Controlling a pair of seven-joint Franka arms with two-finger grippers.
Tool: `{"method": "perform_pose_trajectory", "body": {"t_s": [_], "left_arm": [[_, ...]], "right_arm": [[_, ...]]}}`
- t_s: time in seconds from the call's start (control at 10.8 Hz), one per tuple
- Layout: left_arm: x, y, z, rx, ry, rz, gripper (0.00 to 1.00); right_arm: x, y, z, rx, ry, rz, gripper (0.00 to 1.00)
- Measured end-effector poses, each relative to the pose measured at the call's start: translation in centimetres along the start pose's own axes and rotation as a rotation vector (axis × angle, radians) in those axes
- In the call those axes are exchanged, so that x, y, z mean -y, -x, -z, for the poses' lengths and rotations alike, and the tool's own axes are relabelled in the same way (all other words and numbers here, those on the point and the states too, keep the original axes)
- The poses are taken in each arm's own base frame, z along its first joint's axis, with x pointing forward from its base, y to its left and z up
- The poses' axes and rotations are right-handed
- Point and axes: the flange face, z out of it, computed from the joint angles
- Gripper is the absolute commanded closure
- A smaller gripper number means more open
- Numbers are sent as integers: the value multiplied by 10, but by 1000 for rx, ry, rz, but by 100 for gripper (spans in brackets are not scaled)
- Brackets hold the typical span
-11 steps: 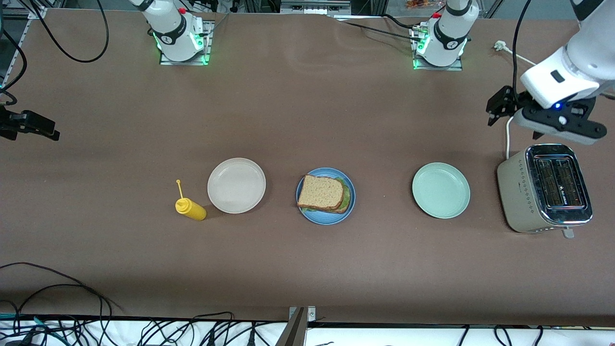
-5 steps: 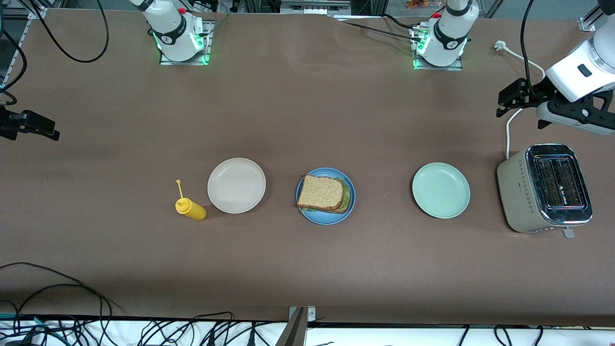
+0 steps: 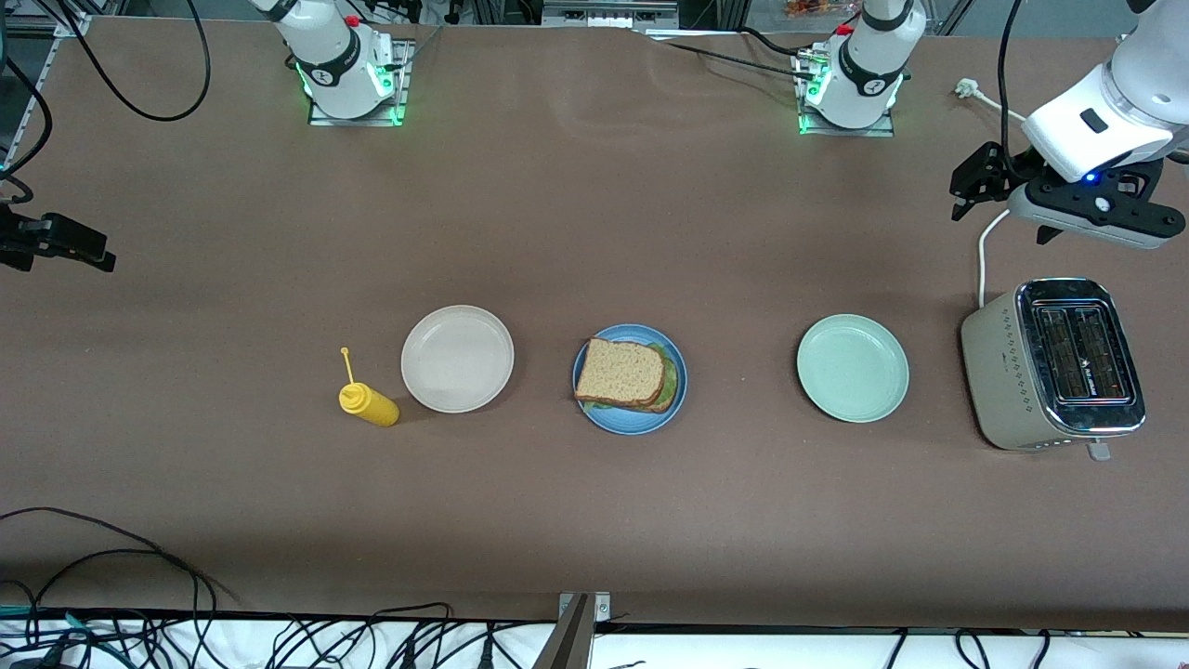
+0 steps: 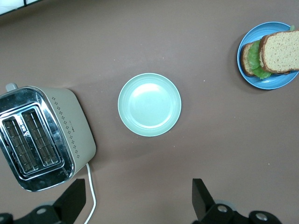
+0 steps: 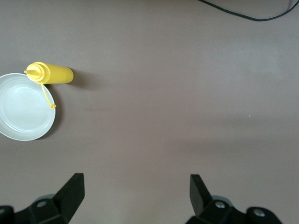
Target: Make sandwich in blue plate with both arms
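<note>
The sandwich [image 3: 620, 373] lies on the blue plate [image 3: 632, 420] at the table's middle: a brown bread slice on top, green lettuce [image 3: 668, 376] showing at its edge, a second slice under it. The left wrist view shows the sandwich [image 4: 279, 51] and blue plate [image 4: 268, 83] too. My left gripper [image 3: 966, 190] [image 4: 138, 191] hangs open and empty over bare table beside the toaster. My right gripper [image 3: 93, 253] [image 5: 135, 184] waits open and empty over the right arm's end of the table.
A mint-green plate [image 3: 853, 368] [image 4: 149, 104] and a chrome toaster [image 3: 1054, 364] [image 4: 39, 135] with a white cord [image 3: 982, 251] stand toward the left arm's end. A beige plate [image 3: 457, 359] [image 5: 23, 107] and yellow squeeze bottle [image 3: 369, 403] [image 5: 51, 73] stand toward the right arm's end.
The left arm's hand has drifted slightly away from the toaster toward the robots' bases. The right arm, sandwich and plates have not moved.
</note>
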Motion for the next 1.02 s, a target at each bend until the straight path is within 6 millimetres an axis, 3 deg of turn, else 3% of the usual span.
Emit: {"method": "perform_pose_trajectory", "body": {"t_s": [0.37,0.65,1.02], "left_arm": [[19,4,-1,1,-2,35,0],[6,1,0,1,-6,14,0],[7,0,-2,5,-5,15,0]], "right_arm": [[1,0,0,1,0,2,0],[0,0,2,-6,-33,15,0],[12,2,19,-19,-63,-6,0]]}}
